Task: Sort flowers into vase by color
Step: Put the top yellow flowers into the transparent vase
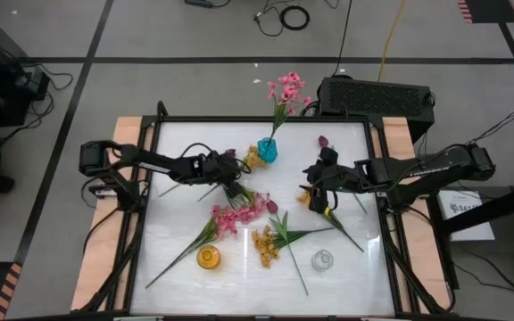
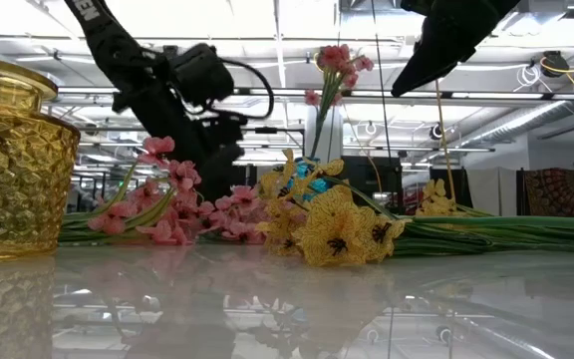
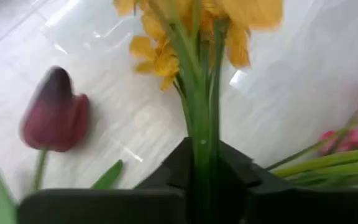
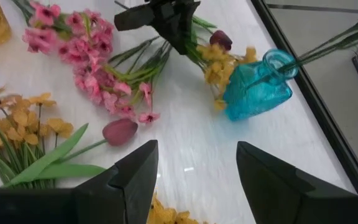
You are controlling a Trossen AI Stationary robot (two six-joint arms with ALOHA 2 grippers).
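My left gripper (image 1: 239, 169) is shut on a yellow flower spray (image 1: 254, 158) that lies beside the blue vase (image 1: 267, 150). That vase holds a pink flower (image 1: 286, 89). A dark tulip bud (image 3: 55, 118) lies close to the gripper. Pink sprays (image 1: 235, 214), yellow sprays (image 1: 266, 245) and another tulip (image 1: 272, 206) lie flat at the table's middle. My right gripper (image 4: 197, 174) hangs open above the table's right half with nothing between its fingers. My left gripper pinches the yellow spray's bundle of green stems (image 3: 199, 134) between its two fingers, a short way below the blossoms. The fingers slant down from the table's left. The stems run on ahead past the fingertips, with the blossoms (image 4: 219, 62) next to the blue vase.
A yellow vase (image 1: 208, 258) and a clear glass vase (image 1: 322, 260) stand near the front edge. A long green stem (image 1: 346, 230) with a yellow bloom lies below my right gripper. Another tulip (image 1: 322, 141) lies far right of the blue vase.
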